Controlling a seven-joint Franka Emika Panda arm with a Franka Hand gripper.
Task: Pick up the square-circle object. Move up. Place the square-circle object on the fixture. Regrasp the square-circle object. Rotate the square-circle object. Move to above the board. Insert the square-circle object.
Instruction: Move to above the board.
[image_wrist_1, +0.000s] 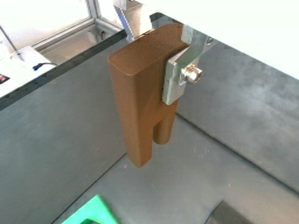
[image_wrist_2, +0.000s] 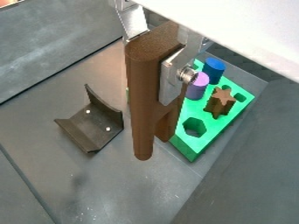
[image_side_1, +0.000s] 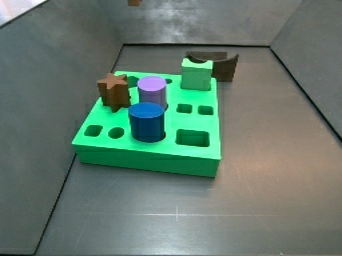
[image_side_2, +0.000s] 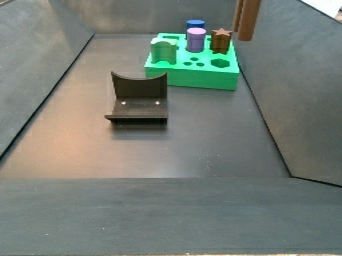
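The square-circle object (image_wrist_2: 142, 96) is seen as a long, slim, plain brown bar, hanging upright in both wrist views; in a wrist view (image_wrist_1: 142, 96) its upper length is oblong in section, while its lower end is split into a flat-sided part and a rounded one. It is clamped near its upper part by the claw (image_wrist_1: 170, 73), whose silver finger (image_wrist_1: 183, 70) is pressed flat against one side of the bar; the opposite finger is hidden behind the wood. The bar is held clear of the dark bench (image_wrist_2: 93, 188), well above it. In a side view only the lower end of the bar (image_side_2: 247, 18) shows at the upper edge, hanging above the far right of the board (image_side_2: 201, 68). The board (image_side_1: 150, 140) is a bright green flat block with shaped holes in its top. Four pegs are seen standing in or on it: a blue cylinder (image_side_1: 147, 123), a purple cylinder (image_side_1: 152, 92), a short brown star-shaped peg (image_side_1: 114, 90) and a pale green notched peg (image_side_1: 198, 73); several holes are left open. The fixture (image_wrist_2: 91, 122), a dark L-shaped bracket on a base plate, stands on the bench apart from the board, with nothing resting in it.
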